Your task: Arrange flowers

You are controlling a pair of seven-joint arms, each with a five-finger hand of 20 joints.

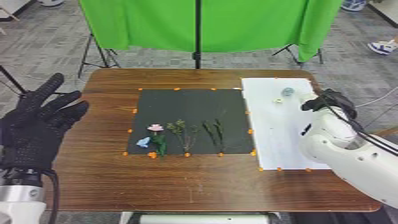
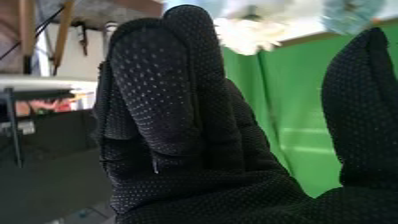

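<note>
My left hand [image 1: 35,127] stands over the table's left edge, its fingers spread and pointing up, holding nothing. At the right, my right hand [image 1: 330,101] is by the right edge of the white board, near a blue-grey flower [image 1: 288,91] and a small pale flower [image 1: 278,100]. On the black mat lie a pink flower [image 1: 156,128], a light blue flower [image 1: 143,142], green sprigs [image 1: 185,135] and dark green stems [image 1: 215,134]. In the right wrist view, my right hand [image 2: 191,145] has straight fingers apart from the thumb, with a cream flower [image 2: 249,35] and a bluish flower [image 2: 351,15] beyond.
The black mat [image 1: 187,105] has orange marks round its edge on the wooden table [image 1: 160,185]. Beside it lies the white board [image 1: 282,145], partly under my right arm. A green curtain [image 1: 151,27] hangs on stands behind the table.
</note>
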